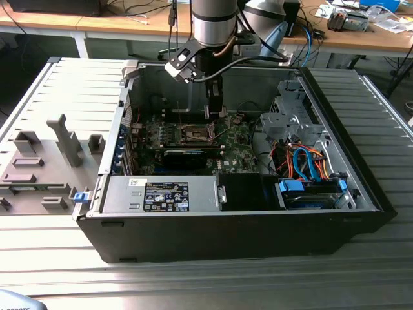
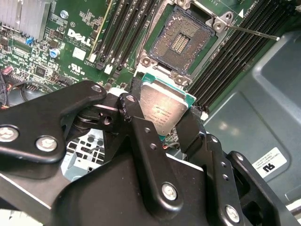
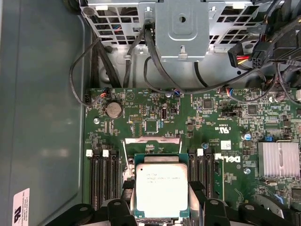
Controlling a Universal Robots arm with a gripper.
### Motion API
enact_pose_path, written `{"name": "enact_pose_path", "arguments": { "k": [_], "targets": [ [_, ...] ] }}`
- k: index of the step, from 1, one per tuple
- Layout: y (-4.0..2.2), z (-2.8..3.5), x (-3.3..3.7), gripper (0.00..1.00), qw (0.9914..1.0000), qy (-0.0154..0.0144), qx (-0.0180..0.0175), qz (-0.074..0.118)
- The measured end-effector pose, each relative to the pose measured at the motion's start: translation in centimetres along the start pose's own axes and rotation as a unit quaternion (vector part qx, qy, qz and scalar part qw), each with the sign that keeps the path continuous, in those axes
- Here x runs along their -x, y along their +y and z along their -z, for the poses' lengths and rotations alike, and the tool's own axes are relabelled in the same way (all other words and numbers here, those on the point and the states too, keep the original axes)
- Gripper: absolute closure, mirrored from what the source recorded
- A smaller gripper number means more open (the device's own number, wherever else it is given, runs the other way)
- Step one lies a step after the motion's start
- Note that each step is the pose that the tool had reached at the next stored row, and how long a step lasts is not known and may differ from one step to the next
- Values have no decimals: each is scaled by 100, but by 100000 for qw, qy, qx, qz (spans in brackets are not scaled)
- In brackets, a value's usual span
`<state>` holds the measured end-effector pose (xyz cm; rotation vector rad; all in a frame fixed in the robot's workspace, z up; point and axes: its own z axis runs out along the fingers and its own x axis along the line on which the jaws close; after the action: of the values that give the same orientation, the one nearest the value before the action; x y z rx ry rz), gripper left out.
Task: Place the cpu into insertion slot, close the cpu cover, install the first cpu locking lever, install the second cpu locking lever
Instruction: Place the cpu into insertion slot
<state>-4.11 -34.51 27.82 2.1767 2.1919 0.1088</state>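
- The table (image 1: 258, 284) is a ribbed metal top. It lies bare in front of the computer case (image 1: 226, 239) and on the exterior view's right of it.
- The case lies on its side with the top open, so its four walls box in the working space. A metal drive cage (image 1: 290, 119) and a bundle of orange and blue cables (image 1: 303, 161) crowd the exterior view's right.
- The arm (image 1: 213, 26) reaches straight down through the open top, clear of every wall.
- The green motherboard (image 3: 211, 117) covers the case floor. A grey panel wall (image 3: 42, 117) runs along one edge, and the cage and loose black cables run along another.
- The gripper (image 2: 164, 117) is clamped on the cpu. One black finger (image 2: 141, 136) presses each of two opposite edges, and the other two edges are free.
- The insertion slot (image 2: 181, 44) lies uncovered with its pin field bare. Rows of long black memory slots (image 2: 230, 56) sit close on two sides, leaving little room sideways.
- The cpu cover (image 3: 151, 140) is swung up off the slot and shows as a thin silver frame edge just beyond the chip.
- The cpu (image 3: 161, 190) hangs metal top up, above the board. It is close to the slot's rim but apart from it and not seated.
- A thin lever wire (image 2: 254, 32) juts from one corner of the slot out over the memory slots.
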Motion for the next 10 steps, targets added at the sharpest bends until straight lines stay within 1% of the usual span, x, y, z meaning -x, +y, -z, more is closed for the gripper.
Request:
{"name": "enact_pose_path", "arguments": {
  "k": [10],
  "targets": [
    [-18, -23, 0, 46, 100000, 2, 1, -4]
  ]
}}
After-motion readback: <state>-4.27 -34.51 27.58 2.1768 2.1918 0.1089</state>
